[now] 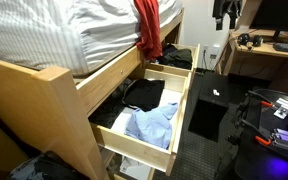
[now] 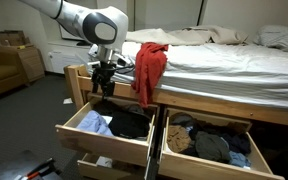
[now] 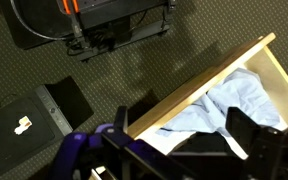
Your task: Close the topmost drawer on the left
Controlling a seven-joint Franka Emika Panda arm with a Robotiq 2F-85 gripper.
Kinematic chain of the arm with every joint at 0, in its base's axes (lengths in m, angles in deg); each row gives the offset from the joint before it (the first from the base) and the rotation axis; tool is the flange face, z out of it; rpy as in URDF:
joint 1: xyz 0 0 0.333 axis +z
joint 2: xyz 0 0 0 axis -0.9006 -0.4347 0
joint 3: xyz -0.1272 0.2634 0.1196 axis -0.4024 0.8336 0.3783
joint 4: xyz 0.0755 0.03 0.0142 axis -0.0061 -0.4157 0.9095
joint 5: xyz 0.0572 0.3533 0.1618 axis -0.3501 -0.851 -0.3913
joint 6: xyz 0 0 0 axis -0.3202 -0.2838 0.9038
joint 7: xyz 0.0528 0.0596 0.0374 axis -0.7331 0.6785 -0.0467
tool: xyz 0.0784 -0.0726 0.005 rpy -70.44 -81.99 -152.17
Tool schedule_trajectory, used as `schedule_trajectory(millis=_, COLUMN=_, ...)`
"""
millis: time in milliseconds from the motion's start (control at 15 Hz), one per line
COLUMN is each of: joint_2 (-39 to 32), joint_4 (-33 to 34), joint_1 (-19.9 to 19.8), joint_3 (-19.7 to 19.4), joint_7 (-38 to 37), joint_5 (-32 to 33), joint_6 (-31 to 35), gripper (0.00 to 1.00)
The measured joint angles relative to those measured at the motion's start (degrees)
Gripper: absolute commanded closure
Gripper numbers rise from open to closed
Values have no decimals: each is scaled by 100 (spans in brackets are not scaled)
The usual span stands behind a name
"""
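Note:
The topmost left drawer under the bed stands pulled out, with a light blue cloth and black clothes inside. It also shows in an exterior view with the blue cloth near its front. My gripper hangs above the drawer, well away from the bed post, open and empty. In the wrist view my open fingers straddle the blue cloth, just behind the drawer's wooden front edge.
The right drawer is also open and full of clothes. A lower left drawer sticks out slightly. A red garment hangs over the bed edge. A black box and equipment stand on the carpet in front.

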Motion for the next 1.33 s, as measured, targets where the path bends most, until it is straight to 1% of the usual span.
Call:
schedule_trajectory(millis=200, joint_2=123, joint_4=-1, joint_1=-1, joint_3=3, joint_7=0, joint_5=0, joint_6=-5, gripper=0)
schedule_trajectory(millis=333, joint_2=-10, joint_4=-27, joint_1=2, joint_3=64, joint_7=-141, joint_5=12, joint_6=-18, gripper=0)
schedule_trajectory(millis=467, joint_2=-421, joint_4=-155, joint_1=15, joint_3=226, joint_7=-709, joint_5=37, joint_6=116, gripper=0)
schedule_trajectory(millis=600, joint_2=-992, joint_4=-305, joint_1=68, joint_3=384, joint_7=-1380, joint_5=25, joint_6=420, gripper=0)
schedule_trajectory(millis=733, joint_2=-1599, joint_4=-402, joint_1=164, joint_3=465, joint_7=-2148, joint_5=35, joint_6=950, gripper=0)
schedule_trajectory(millis=933, joint_2=-2311, joint_4=-417, joint_1=298, joint_3=449, joint_7=-3268, joint_5=154, joint_6=1846, gripper=0)
schedule_trajectory(millis=1000, joint_2=-2448, joint_4=-408, joint_1=333, joint_3=416, joint_7=-3629, joint_5=208, joint_6=2013, gripper=0)
schedule_trajectory(millis=1067, joint_2=-2525, joint_4=-380, joint_1=351, joint_3=387, joint_7=-3883, joint_5=214, joint_6=2036, gripper=0)
schedule_trajectory(millis=1133, joint_2=-2536, joint_4=-342, joint_1=355, joint_3=353, joint_7=-4006, joint_5=195, joint_6=2023, gripper=0)
schedule_trajectory(millis=1333, joint_2=-2426, joint_4=-273, joint_1=354, joint_3=276, joint_7=-4056, joint_5=170, joint_6=1982, gripper=0)
